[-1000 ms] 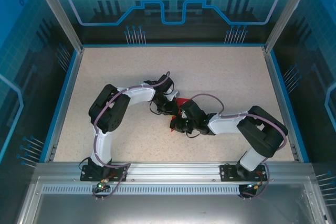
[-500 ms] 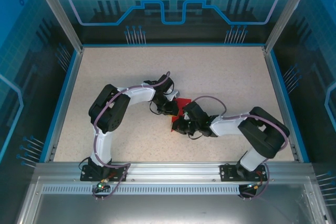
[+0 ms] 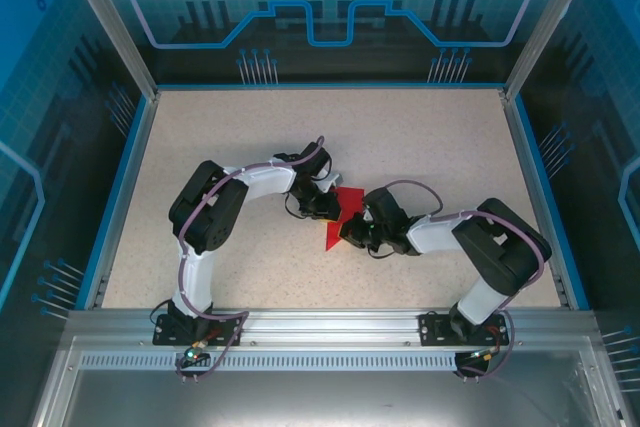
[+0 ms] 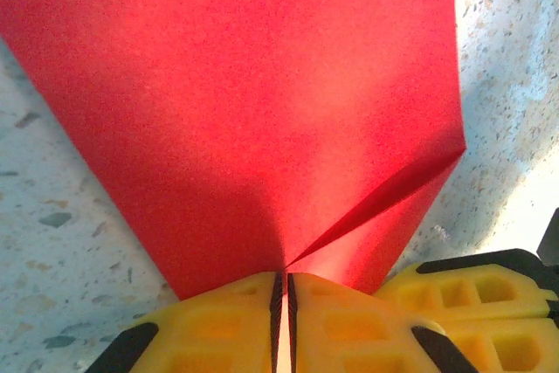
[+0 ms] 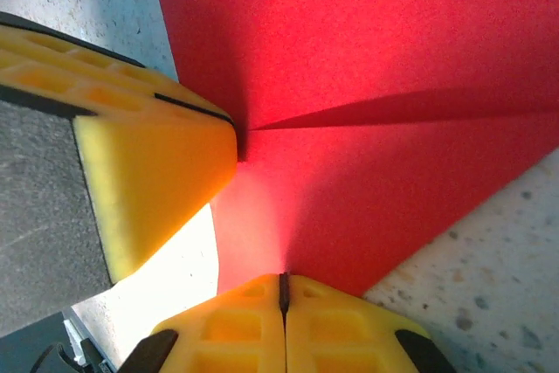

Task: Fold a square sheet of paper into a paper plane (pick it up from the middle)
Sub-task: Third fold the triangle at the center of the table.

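Paper (image 4: 262, 111) is pressed to the table by your left gripper (image 4: 281, 290) while the right gripper (image 5: 282, 290) slides along the fold; press evenly so the crease (image 4: 376, 203) runs straight.

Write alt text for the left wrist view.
The red paper is pressed down at its near edge by the slightly open yellow left end effector and spreads wide beyond it. A fold runs from that point toward the right; speckled table shows at both sides.
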